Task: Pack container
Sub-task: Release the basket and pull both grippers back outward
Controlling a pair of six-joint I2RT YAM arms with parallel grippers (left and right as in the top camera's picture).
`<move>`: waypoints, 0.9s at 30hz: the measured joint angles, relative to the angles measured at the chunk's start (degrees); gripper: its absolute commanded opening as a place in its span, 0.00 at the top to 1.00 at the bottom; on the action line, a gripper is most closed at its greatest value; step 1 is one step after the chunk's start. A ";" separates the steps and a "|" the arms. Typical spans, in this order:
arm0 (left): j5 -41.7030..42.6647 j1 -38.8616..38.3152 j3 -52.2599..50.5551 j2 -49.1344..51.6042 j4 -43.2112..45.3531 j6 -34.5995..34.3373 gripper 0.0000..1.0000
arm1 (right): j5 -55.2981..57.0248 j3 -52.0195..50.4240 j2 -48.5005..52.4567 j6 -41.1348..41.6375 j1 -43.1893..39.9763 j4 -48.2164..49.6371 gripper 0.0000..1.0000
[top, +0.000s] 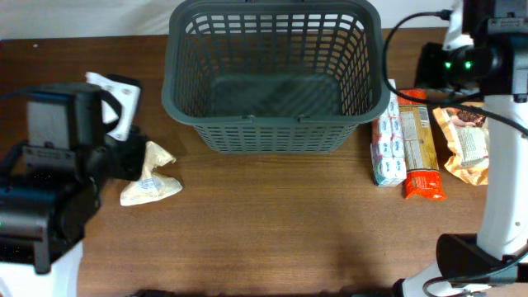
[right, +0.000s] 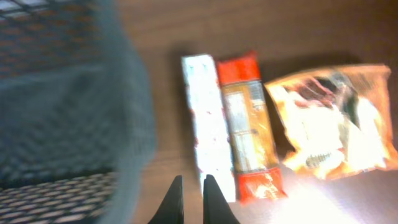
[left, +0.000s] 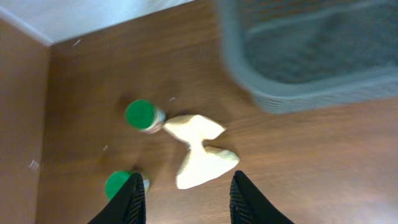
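The dark grey slotted container point(top: 272, 124) stands empty at the back middle of the table; it also shows in the left wrist view point(left: 311, 93) and, blurred, in the right wrist view point(right: 134, 112). My left gripper point(left: 189, 202) is open and empty, well short of a cream crumpled packet point(left: 199, 152), which also shows overhead point(top: 151, 177). My right gripper point(right: 191, 199) is shut on nothing, above the table well clear of a white pack point(right: 208, 124). Beside that pack lie an orange-red pack point(right: 249, 130) and an orange bag point(right: 333, 127).
Two small green-lidded jars point(left: 142, 115) point(left: 118, 185) stand left of the cream packet; the left arm hides them overhead. The white pack point(top: 388, 144), orange-red pack point(top: 419, 153) and orange bag point(top: 466, 140) lie right of the container. The right arm's base point(top: 470, 256) is at the front right.
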 measured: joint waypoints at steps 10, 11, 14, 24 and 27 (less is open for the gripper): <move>10.88 17.57 0.02 9.57 1.05 -0.96 0.01 | 6.12 0.00 -7.04 0.63 -12.61 -1.46 0.01; 11.47 18.10 0.00 11.41 1.05 -0.98 0.01 | 6.23 0.00 -7.17 0.92 -13.97 -1.51 0.01; 12.72 18.27 0.00 16.22 1.07 -0.98 0.01 | 6.80 -0.72 -6.32 1.33 -17.77 -1.29 0.01; 14.01 18.27 -0.02 25.55 1.09 -0.98 0.01 | 8.31 -12.28 4.17 -5.40 -20.11 10.56 0.01; 14.03 18.27 -0.02 27.08 1.09 -0.98 0.01 | 9.62 -15.65 7.48 -9.33 -20.44 13.46 0.01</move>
